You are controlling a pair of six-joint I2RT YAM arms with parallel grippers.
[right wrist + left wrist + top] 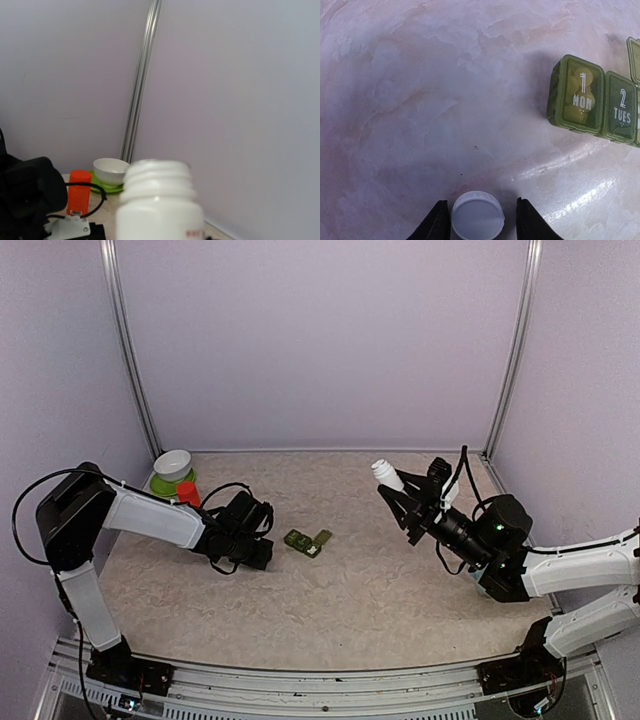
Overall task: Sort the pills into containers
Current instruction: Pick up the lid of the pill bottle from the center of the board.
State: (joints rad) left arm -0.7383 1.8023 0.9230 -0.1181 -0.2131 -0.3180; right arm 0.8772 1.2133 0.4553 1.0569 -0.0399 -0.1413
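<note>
Containers point(305, 542) lie near the middle of the table point(350, 610). They form a short strip of joined square boxes in see-through green plastic with white print.

The left gripper point(480, 202) sits low over the mottled, stone-look surface. Its two black fingers point(436, 225) are parted and it is released. A smooth, round white cap point(477, 217) lies flat between them, with a gap on its right side.

Ahead of those fingers and off to their right, apart from them, is the strip. Its long axis runs across the line the fingers point along. "1 MON" and "2 TUES" read upright from the gripper's side. Pale yellow round pills point(583, 80) show through the MON lid. The box at the far right end has its lid point(323, 536) raised. From above, the strip slants from back-left to front-right, just to the right of this gripper.

The right gripper point(403, 490) is raised over the right side of the table, well apart from the strip. It is clenched on a white plastic bottle point(386, 473). The bottle's ribbed neck is uncapped and tilts up and to the left.

In the back left corner a white bowl point(173, 462) rests on a green plate point(160, 485). An orange-red cylinder point(188, 492) stands just beside them.
</note>
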